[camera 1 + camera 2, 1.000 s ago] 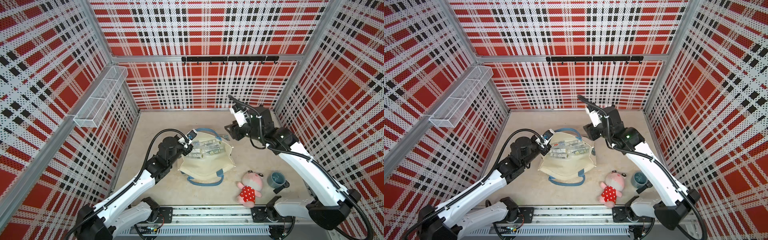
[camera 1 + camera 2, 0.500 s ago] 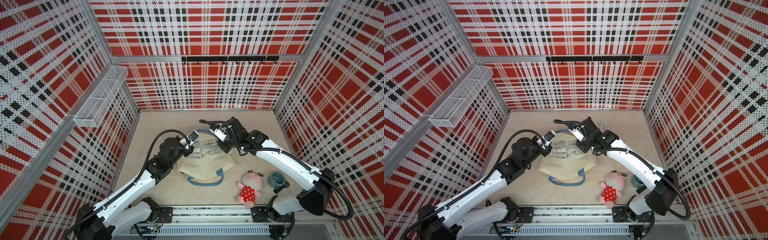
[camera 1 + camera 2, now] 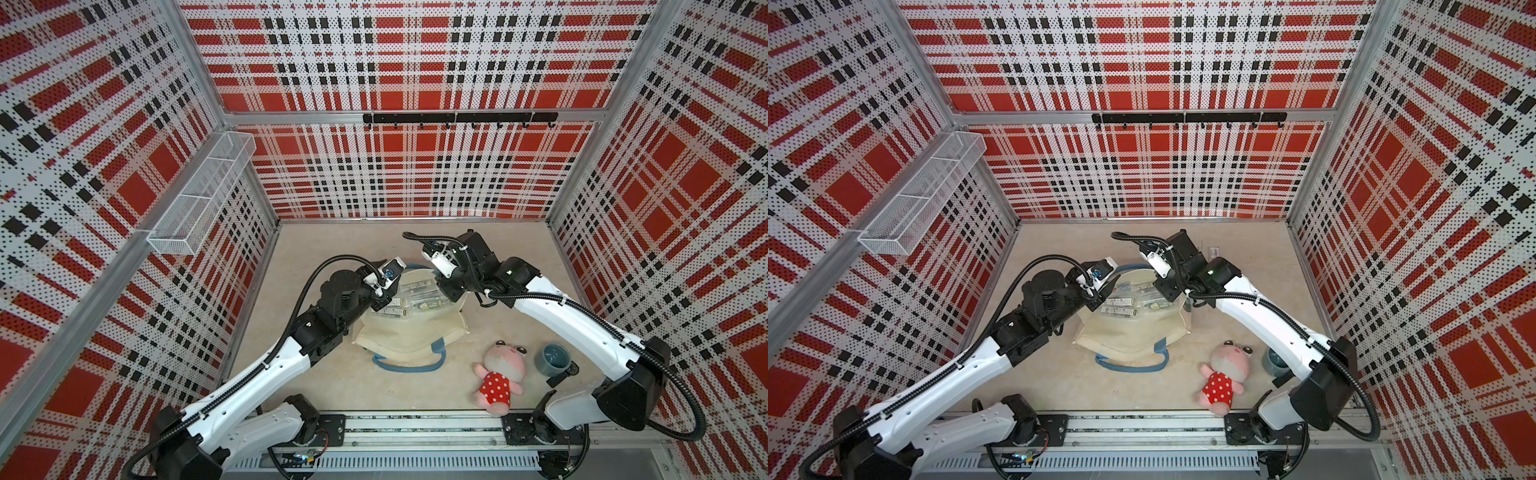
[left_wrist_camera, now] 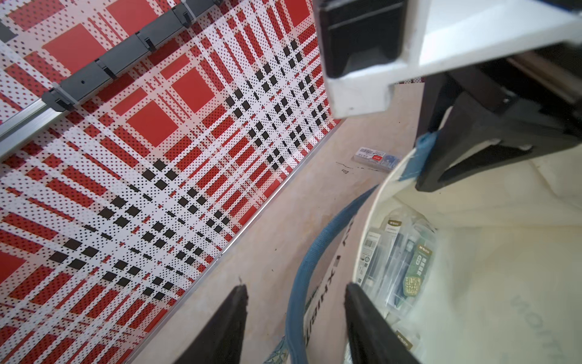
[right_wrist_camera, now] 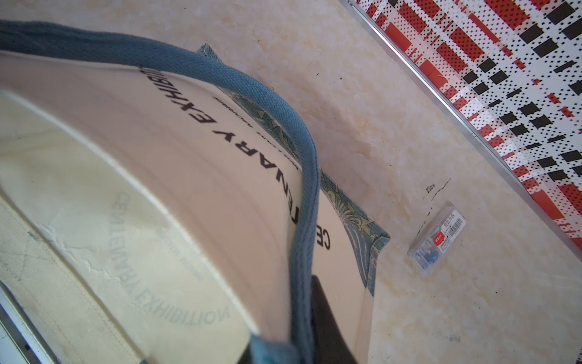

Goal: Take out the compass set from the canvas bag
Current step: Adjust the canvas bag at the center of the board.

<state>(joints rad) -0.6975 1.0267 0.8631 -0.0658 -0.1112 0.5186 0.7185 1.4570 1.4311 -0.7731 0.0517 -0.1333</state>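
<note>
A pink plush toy (image 3: 500, 374) in a red polka-dot dress lies at 5 o'clock on the beige table (image 3: 332, 374), with a blue-grey mug (image 3: 552, 358) just beside it at its 3 o'clock, a small clear labelled box (image 3: 1214, 251) near 1 o'clock, a wire basket (image 3: 203, 193) on the wall at 10 and a black hook rail (image 3: 459, 118) at 12.

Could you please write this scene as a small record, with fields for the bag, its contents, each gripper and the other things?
bag: canvas bag, mouth open upward, on the table
contents: several clear packs inside
left: left gripper open, at the bag's rim
right: right gripper shut on the bag's rim
others: plush toy, mug and small clear box on the table, all apart from the bag
</note>
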